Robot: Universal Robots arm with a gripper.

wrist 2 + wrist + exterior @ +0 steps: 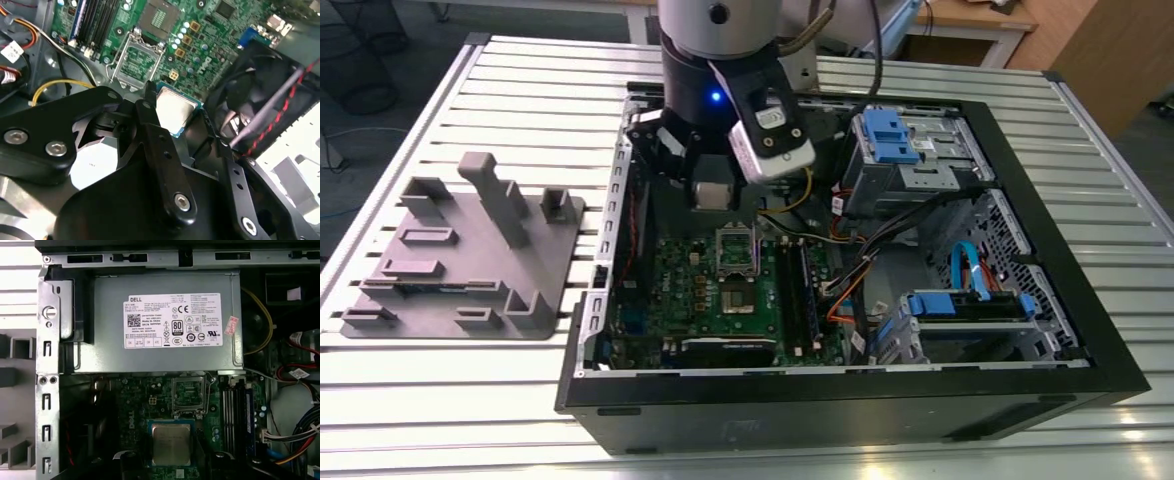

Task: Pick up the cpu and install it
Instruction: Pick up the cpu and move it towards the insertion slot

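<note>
Transport stage of the cpu installation; every position is referred to the empty socket [736, 250] on the motherboard [707, 300]. The claw [711, 193] hangs raised above the board close to the socket, its fingers [150, 107] clamped on opposite edges of the cpu [175, 111], whose metal top faces the wrist. The chip touches nothing but the claw, and whether it stands squarely over the socket cannot be told. By judgement, pick-up is complete and seating is not. Seating would call for squaring the chip's outline to the socket frame and lowering it flat, since a tilted or offset descent could harm the contact field. Containers, from the exterior view's left: well to the left of the socket, a grey fixture block [467, 255] lies on the slatted bench [480, 400], and what its recesses hold cannot be made out. The open computer case [854, 400] encloses the socket and the motherboard, together with the memory slots [790, 290] just right of the socket. Bundled cables [854, 250] lie farther right, and blue-fronted drive cages [894, 140] farthest right. In the first wrist view the power supply [165, 320] lies just beyond the socket, on the side away from the chip.
</note>
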